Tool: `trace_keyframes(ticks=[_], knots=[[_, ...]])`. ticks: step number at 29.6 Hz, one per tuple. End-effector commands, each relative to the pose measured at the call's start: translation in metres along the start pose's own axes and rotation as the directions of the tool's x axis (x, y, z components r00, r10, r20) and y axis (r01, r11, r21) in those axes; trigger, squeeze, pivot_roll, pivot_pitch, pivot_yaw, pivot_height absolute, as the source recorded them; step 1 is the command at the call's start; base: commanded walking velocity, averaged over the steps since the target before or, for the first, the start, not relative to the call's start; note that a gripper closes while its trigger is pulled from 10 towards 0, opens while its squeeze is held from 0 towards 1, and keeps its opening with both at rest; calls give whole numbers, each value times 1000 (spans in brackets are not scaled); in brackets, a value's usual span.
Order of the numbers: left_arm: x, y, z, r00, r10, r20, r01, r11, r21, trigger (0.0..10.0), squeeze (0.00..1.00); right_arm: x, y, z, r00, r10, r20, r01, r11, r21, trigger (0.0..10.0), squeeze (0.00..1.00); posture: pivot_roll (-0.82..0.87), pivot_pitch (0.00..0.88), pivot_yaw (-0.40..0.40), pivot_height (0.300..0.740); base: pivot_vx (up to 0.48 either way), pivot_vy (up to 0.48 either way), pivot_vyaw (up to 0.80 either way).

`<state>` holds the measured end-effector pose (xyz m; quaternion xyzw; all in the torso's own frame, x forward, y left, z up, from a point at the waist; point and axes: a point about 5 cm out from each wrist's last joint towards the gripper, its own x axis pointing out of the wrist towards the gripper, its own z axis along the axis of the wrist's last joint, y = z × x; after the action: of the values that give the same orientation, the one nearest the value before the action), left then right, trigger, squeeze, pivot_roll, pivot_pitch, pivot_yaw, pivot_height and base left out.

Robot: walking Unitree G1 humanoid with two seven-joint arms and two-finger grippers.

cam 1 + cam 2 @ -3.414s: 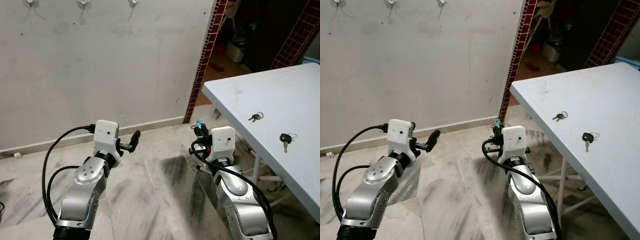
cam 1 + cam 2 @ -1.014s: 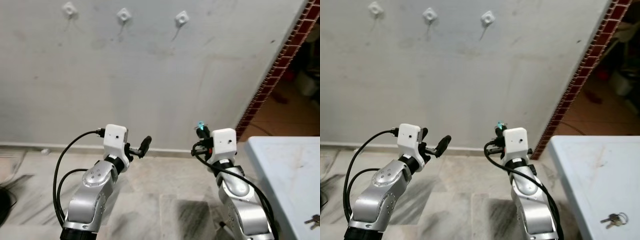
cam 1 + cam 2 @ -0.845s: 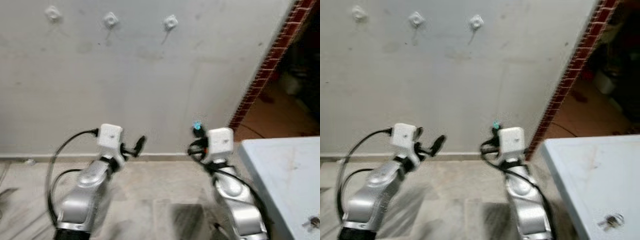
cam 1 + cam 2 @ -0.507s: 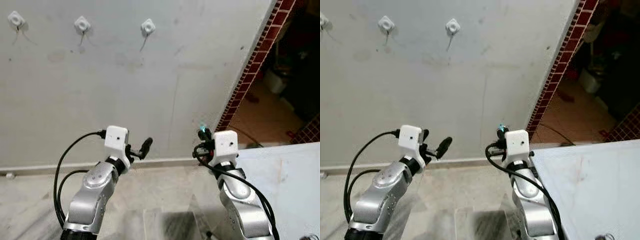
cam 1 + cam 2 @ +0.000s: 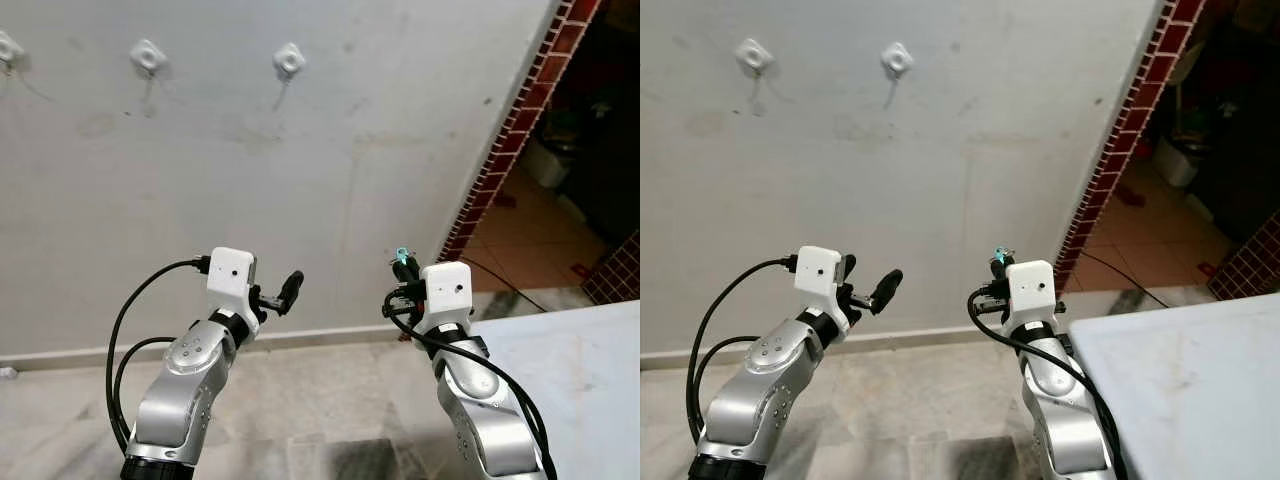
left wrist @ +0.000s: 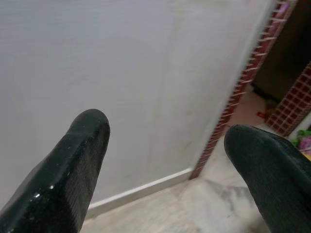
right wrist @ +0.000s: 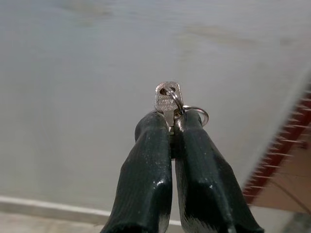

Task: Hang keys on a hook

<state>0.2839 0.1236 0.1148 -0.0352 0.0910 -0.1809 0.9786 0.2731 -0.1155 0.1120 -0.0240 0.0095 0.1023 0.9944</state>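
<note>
Since the moment before, the view has swung a little: the hooks sit nearer the upper left of the left eye view, the worktop corner has slid lower right, and both arms keep their raised pose. The keys (image 7: 169,100) are pinched between the closed fingers of the right end effector (image 7: 171,122), a silver key head and its ring standing just above the fingertips, held up in front of the wall (image 5: 380,120) and well below the hooks. In the left eye view that right end effector (image 5: 402,268) shows a small teal glint at its tip. Three white hooks are fixed high on the wall in a row; the nearest hook (image 5: 289,61) is up and to the left of the held keys, the next hook (image 5: 148,57) further left, the third cut by the picture's left edge. Between the keys and the hooks lies open, bare wall. The left end effector (image 5: 284,293) is raised at about the same height, its fingers spread wide apart with nothing between them, as the left wrist view (image 6: 165,145) shows. A pale worktop (image 5: 590,370) fills the lower right, its corner close beside the right arm. A red brick edge (image 5: 510,135) ends the wall on the right, with a darker room and tiled floor beyond. A marble floor (image 5: 310,400) meets a pale skirting at the wall's foot.
</note>
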Motion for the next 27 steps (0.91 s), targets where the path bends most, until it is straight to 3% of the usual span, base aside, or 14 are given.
trace_keyframes(ticks=[1,12,17,27], knots=[[-2,6,2,1000,25,4,-25,1000,6,10000,0,3,5,7,999,19,31,-19,1000,-3,10000,0,124,22,-65,740,0,431,0],[-2,6,0,1000,30,-3,-30,999,18,10000,0,3,6,9,999,18,38,-18,1000,-7,10000,0,123,22,-64,740,47,424,0],[-1,6,1,999,32,10,-33,999,41,10000,0,4,5,9,999,18,40,-17,1000,-10,10000,0,123,22,-65,740,0,0,0],[-1,1,5,999,-8,40,7,1000,10,10000,0,4,5,9,999,17,49,-16,1000,-21,10000,0,123,16,-64,740,59,0,0]])
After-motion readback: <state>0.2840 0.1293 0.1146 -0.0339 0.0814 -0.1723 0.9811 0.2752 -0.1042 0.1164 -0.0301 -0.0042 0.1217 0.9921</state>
